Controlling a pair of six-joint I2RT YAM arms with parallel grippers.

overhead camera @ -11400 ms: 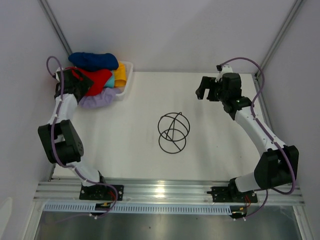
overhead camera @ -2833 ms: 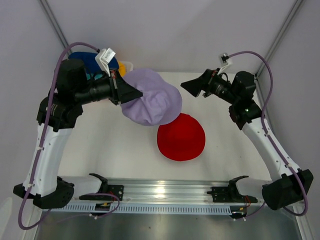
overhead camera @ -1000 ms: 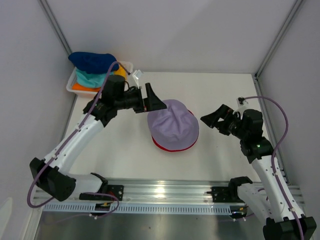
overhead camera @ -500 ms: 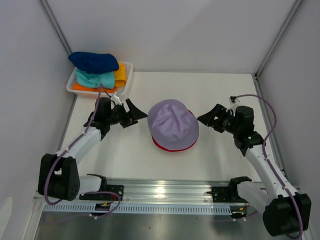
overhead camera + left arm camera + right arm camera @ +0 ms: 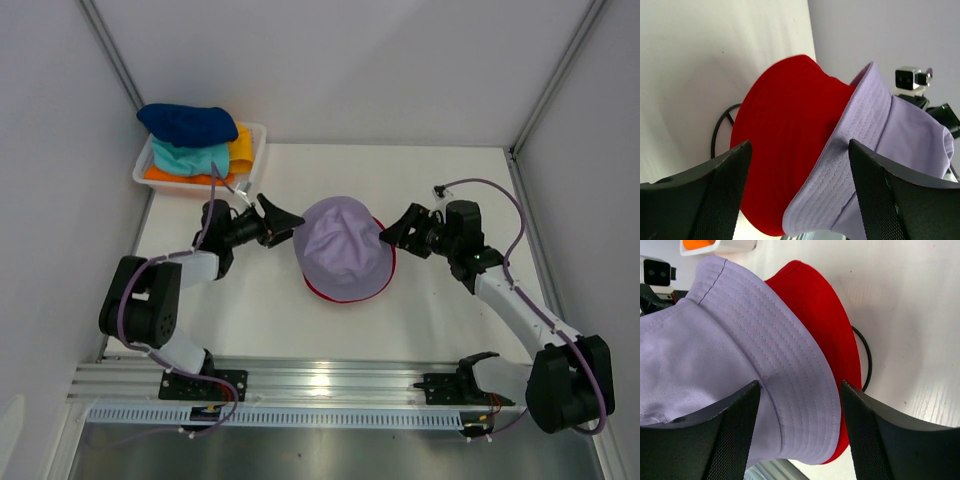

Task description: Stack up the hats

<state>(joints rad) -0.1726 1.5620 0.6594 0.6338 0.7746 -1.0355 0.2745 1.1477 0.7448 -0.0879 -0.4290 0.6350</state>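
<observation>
Both claws have closed in on the hat stack since half a second back. The left claw (image 5: 281, 218) is now right at the left edge of the lilac fabric bucket hat (image 5: 345, 245), and the right claw (image 5: 392, 231) is right at its right edge. Before, each stood a little off from it. The stack is the same as a second ago. A few seconds back the lilac hat was still in the air at the left claw, and the red fabric bucket hat (image 5: 344, 296) lay bare.

The lilac hat sits crown-up over the red one in the middle of the white desk (image 5: 450, 180). Only a red sliver of brim shows along the near and right sides. The wrist views show a thin black wire stand (image 5: 868, 357) poking out from under the red brim.

The left claw's jaws are spread wide and grip nothing; both brims show in the gap, past the tips. The right claw's jaws are spread too, a bit less wide, and also grip nothing, with the lilac brim over the red one in the gap. Cannot tell whether any fingertip touches fabric.

At the far-left corner is a white slatted plastic basket (image 5: 254, 158). It holds a dark blue fabric hat (image 5: 188, 122) on top, a teal fabric hat (image 5: 188, 157) under it, a yellow fabric hat (image 5: 241, 146) at the right side and an orange fabric hat (image 5: 160, 174) at the near edge. All of these are well apart from both claws.
</observation>
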